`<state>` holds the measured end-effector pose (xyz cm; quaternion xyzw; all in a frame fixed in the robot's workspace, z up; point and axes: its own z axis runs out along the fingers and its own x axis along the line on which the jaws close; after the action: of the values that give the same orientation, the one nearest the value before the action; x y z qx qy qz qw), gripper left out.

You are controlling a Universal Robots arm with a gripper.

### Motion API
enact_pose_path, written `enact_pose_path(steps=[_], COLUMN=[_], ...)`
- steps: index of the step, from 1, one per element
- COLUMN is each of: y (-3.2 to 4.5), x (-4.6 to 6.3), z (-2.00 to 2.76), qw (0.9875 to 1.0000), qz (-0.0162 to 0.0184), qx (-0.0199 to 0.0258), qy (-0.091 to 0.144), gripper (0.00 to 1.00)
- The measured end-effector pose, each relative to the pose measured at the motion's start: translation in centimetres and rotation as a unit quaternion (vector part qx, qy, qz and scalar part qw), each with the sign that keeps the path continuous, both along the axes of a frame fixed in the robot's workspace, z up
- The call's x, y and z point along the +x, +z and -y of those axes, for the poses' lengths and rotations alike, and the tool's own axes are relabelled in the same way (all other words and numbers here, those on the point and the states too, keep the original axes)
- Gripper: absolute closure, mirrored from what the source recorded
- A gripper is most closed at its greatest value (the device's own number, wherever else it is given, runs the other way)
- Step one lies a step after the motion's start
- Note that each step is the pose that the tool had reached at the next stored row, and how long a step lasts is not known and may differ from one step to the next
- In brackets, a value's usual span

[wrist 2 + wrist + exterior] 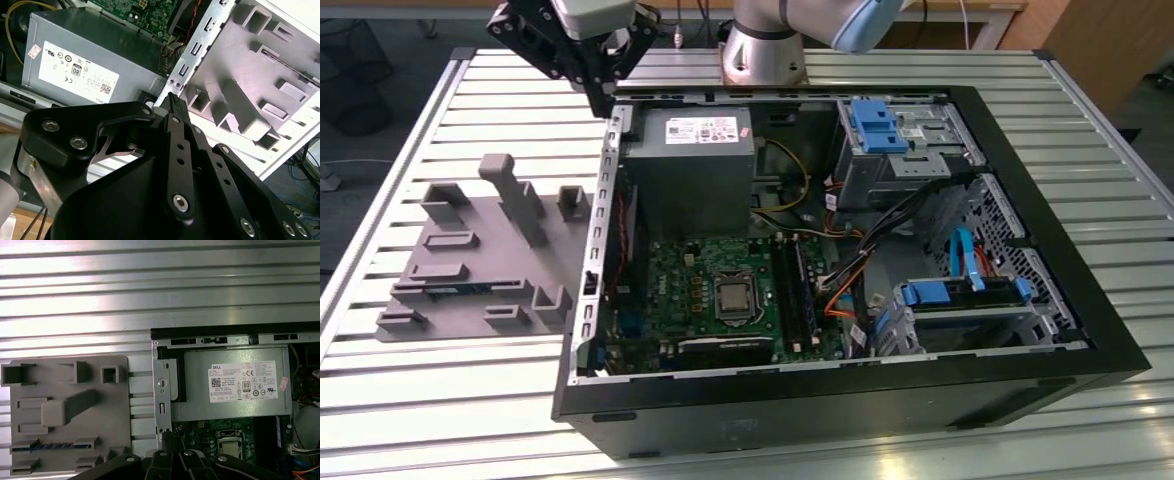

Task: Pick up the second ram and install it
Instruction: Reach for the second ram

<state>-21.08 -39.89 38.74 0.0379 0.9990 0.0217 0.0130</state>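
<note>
Fingers drawn together on nothing, the black robot gripper (pixel 603 105) hangs above a corner of the open black computer case (pixel 854 405), while the thin blue-green second ram (pixel 52 445) sits slotted in a grey plastic fixture (pixel 115 410) just outside that case, presumably staged for picking.

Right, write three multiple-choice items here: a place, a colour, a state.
1. The gray holder stands: A inside the case; B beside the case, on the exterior view's left; C on a chair.
2. The drive-bay clips are: A red; B white; C blue.
3. The second ram is: A lying in the gray holder; B clamped in the pincer; C snapped in two.
Answers: B, it rests on the table outside the case wall; C, blue plastic shows on the bays; A, the first wrist view shows it whole in a holder slot, the pincer away from it.
</note>
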Motion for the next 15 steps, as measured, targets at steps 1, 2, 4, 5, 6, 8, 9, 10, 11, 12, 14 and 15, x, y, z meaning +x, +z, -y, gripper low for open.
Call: enact_pose_path(steps=[1,2,4,5,6,8,9,10,11,12,14,15], y=[0.0,-0.01,-0.02,-0.03,-0.03,-0.03,-0.04,-0.04,-0.05,-0.05,-0.06,-0.06], x=[-0.06,-0.12,-0.23,-0.28,-0.34,-0.46,-0.51,-0.57,-0.62,-0.68,-0.8,-0.86], z=[0.0,0.0,0.0,0.0,0.0,0.0,0.0,0.0,0.0,0.0,0.0,0.0], qw=[1.0,1.0,1.0,1.0,1.0,1.0,1.0,1.0,1.0,1.0,1.0,1.0], qz=[0.0,0.0,0.0,0.0,0.0,0.0,0.0,0.0,0.0,0.0,0.0,0.0], qx=[0.0,0.0,0.0,0.0,0.0,0.0,0.0,0.0,0.0,0.0,0.0,0.0], qy=[0.0,0.0,0.0,0.0,0.0,0.0,0.0,0.0,0.0,0.0,0.0,0.0], gripper=[0.89,0.89,0.89,0.89,0.89,0.89,0.89,0.89,0.89,0.89,0.89,0.89])
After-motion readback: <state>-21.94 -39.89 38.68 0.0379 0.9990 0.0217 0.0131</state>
